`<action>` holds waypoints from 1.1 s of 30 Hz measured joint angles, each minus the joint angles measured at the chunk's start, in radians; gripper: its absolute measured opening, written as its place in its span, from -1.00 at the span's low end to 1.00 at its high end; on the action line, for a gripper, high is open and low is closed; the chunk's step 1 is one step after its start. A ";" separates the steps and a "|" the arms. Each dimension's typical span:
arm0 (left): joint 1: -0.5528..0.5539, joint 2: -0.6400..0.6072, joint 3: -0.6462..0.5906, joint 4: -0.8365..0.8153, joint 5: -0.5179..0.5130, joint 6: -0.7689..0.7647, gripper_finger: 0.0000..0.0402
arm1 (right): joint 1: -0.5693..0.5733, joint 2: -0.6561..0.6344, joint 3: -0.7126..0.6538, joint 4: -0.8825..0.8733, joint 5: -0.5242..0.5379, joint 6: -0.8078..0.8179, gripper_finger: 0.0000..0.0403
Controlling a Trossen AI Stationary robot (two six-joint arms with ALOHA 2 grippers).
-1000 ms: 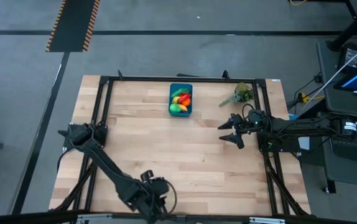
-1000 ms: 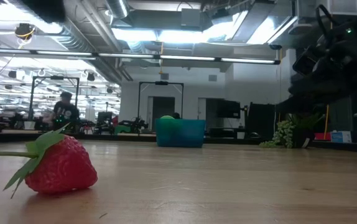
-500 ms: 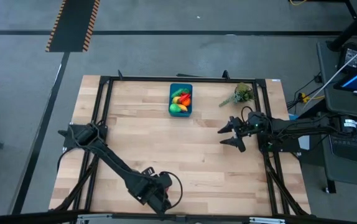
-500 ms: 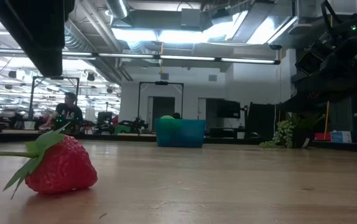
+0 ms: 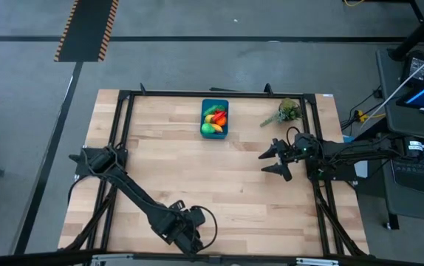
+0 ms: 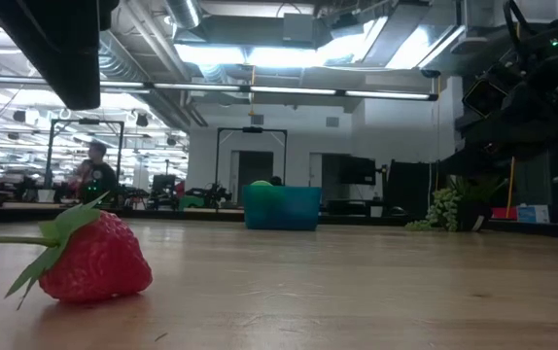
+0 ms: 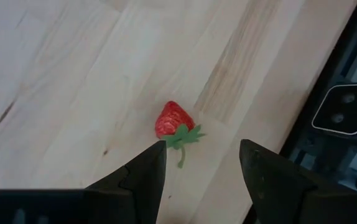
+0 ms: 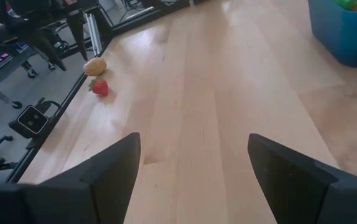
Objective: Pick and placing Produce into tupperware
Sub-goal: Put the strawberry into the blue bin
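Note:
A red toy strawberry with a green leafy stem lies on its side on the wood near the table's near edge; it also shows in the low view and far off in the right wrist view. My left gripper hangs open above it, its fingers just short of the berry; in the high view my left gripper covers the berry. The teal tub stands at the far middle, holding several toys. My right gripper waits open over the table's right part.
A tan oval toy lies beside the strawberry near the table's edge. A leafy green sprig lies at the far right, right of the tub. A small camera block sits on the black frame past the near edge. A person is in the room behind.
My left gripper has moved a little toward the table's right and come down over the strawberry, its dark body dropping into the low view's top left, then held still. The strawberry has not moved.

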 joint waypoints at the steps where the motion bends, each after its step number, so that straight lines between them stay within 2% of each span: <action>1: 0.000 0.000 0.000 0.001 0.000 0.000 -0.02 | 0.000 0.000 0.000 0.000 0.000 0.000 0.48; 5: 0.000 0.000 0.000 0.002 0.000 -0.005 -0.02 | 0.000 0.000 0.000 0.000 0.000 0.000 0.48; 10: 0.011 0.000 0.000 0.002 0.000 -0.109 -0.02 | 0.000 0.000 0.000 0.000 0.000 0.000 0.48; 18: 0.033 0.012 0.000 0.002 0.001 -0.112 -0.02 | 0.000 0.000 0.000 0.000 0.001 0.000 0.48; 24: 0.052 0.052 0.000 -0.004 0.090 -0.113 -0.02 | 0.000 0.000 0.000 0.000 0.002 0.000 0.48; 33: 0.065 0.067 0.000 -0.013 0.100 -0.112 -0.02 | 0.000 0.000 0.000 -0.004 0.002 0.000 0.48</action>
